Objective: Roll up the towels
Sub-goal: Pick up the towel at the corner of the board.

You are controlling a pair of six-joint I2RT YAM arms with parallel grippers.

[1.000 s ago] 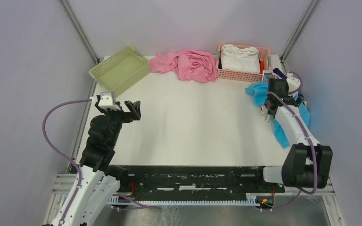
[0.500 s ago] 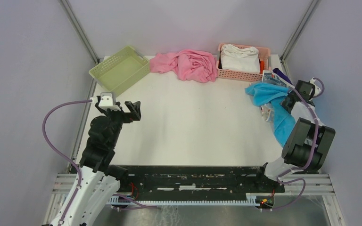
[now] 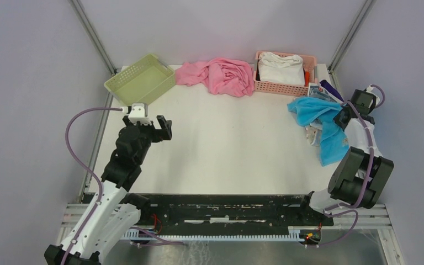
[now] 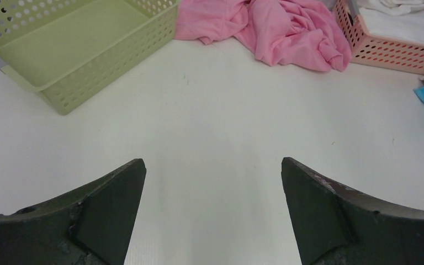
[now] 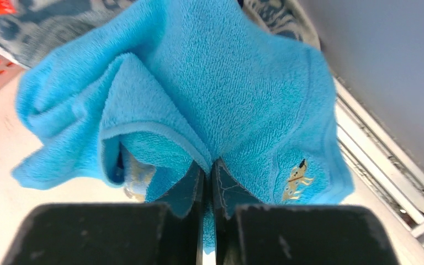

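Note:
The bright blue towel (image 3: 321, 117) lies crumpled at the table's right edge. My right gripper (image 3: 340, 118) is shut on a fold of it; in the right wrist view the blue towel (image 5: 226, 83) bunches over the gripper (image 5: 208, 168), with cloth pinched between the near-touching jaws. A white towel with dark blue print (image 5: 61, 22) lies behind it, mostly covered. A cream scrap (image 3: 312, 133) peeks out under the blue one. My left gripper (image 3: 163, 128) hovers open over bare table on the left, and the left wrist view shows this gripper (image 4: 212, 163) holding nothing.
A green basket (image 3: 141, 81) sits at the back left. The large pink cloth (image 3: 221, 75) lies at the back middle. A salmon basket (image 3: 282, 87) holding a white cloth stands at the back right. The table's right rail (image 5: 375, 149) runs close beside the blue towel.
My right gripper has closed on the blue towel, and the right arm has swung toward the right edge. The left arm has shifted slightly forward and to the right, still open.

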